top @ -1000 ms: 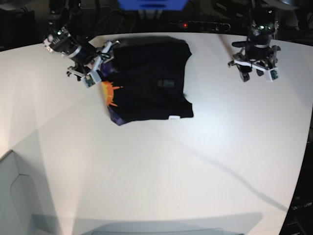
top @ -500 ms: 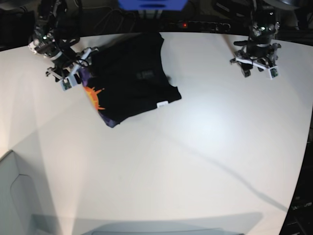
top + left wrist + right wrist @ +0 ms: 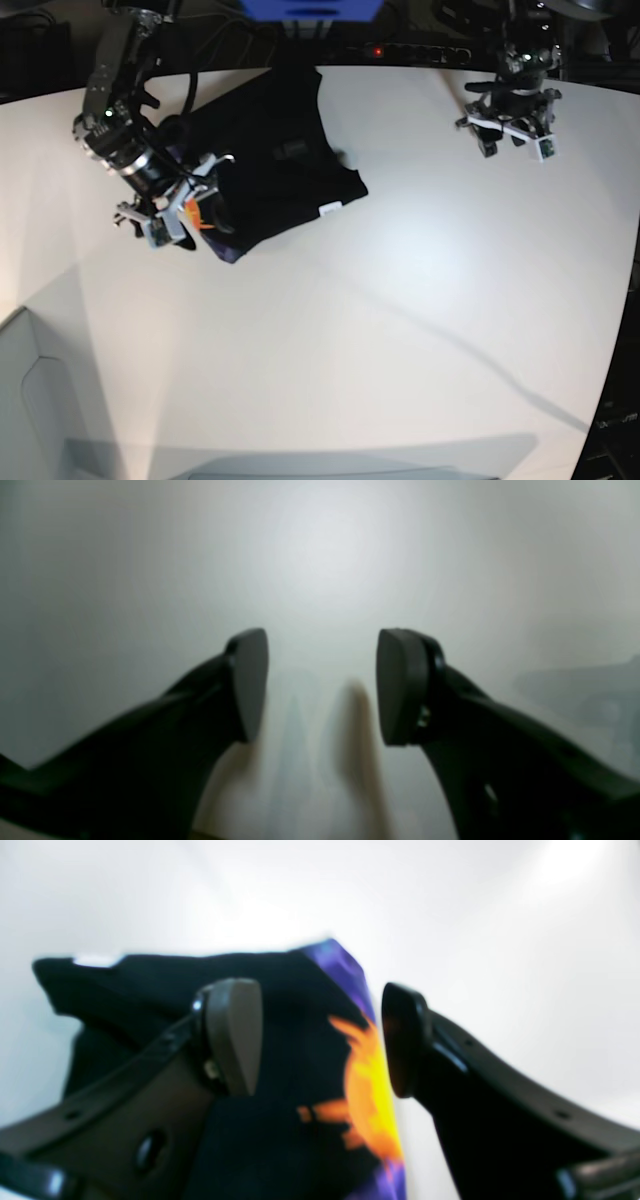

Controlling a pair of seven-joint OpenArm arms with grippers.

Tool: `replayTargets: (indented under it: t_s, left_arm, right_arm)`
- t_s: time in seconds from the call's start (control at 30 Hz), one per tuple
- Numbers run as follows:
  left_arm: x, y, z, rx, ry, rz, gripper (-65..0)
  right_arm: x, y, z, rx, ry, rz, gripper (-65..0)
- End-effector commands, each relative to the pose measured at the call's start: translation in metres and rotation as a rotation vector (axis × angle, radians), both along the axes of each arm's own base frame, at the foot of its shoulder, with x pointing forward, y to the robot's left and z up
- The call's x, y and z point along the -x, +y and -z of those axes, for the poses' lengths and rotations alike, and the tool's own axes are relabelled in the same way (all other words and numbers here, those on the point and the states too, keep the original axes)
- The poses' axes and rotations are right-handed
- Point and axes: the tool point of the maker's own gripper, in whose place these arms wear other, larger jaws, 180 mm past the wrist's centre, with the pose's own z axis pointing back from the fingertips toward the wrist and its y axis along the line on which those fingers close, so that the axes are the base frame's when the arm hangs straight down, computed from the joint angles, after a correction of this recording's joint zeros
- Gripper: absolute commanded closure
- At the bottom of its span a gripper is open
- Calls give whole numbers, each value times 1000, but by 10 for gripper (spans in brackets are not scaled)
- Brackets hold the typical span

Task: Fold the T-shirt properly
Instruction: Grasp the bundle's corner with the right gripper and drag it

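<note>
The black T-shirt [image 3: 270, 160] lies folded on the white table [image 3: 400, 300] at the back left, its white tag [image 3: 329, 209] at the near right edge. Its orange print [image 3: 195, 213] edged in purple sits at the near left corner. My right gripper [image 3: 182, 205] hovers over that corner, open. In the right wrist view its fingers [image 3: 235, 1035] stand apart over the shirt [image 3: 280, 990], with the orange print [image 3: 370, 1090] between them. My left gripper [image 3: 508, 138] is at the back right, far from the shirt. In its wrist view it [image 3: 320, 685] is open over bare table.
A blue object [image 3: 310, 8] and dark cables [image 3: 420, 50] lie behind the table's back edge. The table's curved edge runs down the right side. A grey panel [image 3: 25, 400] stands at the front left.
The shirt was dragged left and turned. My right gripper has since moved from the shirt's far left edge to its near left corner and is open. The left arm has barely shifted.
</note>
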Motion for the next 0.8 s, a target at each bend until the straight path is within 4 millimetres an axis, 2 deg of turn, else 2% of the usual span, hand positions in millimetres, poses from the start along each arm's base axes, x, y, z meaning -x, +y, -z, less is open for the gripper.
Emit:
replayTargets:
  t_s: [0.0, 0.07, 0.2, 0.3, 0.37, 0.47, 0.57, 0.63, 0.77]
  left_arm:
    - [-5, -1, -8, -7, -33, 7, -337]
    - [-4, 0, -8, -7, -32, 6, -337]
    - [-3, -1, -8, -5, -32, 5, -337]
    - [-4, -4, -9, 2, -37, 3, -337]
    - [-5, -8, -11, 13, -49, -1, -338]
    - [-8, -15, -17, 25, -70, 2, -338]
    - [-12, -33, -20, 54, -83, 36, -339]
    - [-14, -51, -17, 84, -80, 74, -343]
    - [-29, -96, -19, 160, -108, 163, -425]
  right_arm:
    - [-13, 9, -15, -33, -59, -24, -388]
    - [-23, 15, -9, -39, -47, -49, -388]
    - [-41, 17, 22, -66, 38, -60, -387]
    - [-52, 6, 46, -60, 106, -52, -386]
    - [-58, -2, 55, -55, 126, -44, -386]
    - [-68, -8, 50, -71, 88, -34, -387]
    - [-74, -21, 35, -72, 33, -2, -388]
    - [-76, -30, 17, -61, -21, 20, -388]
    - [-69, -34, -10, -51, -99, 44, -388]
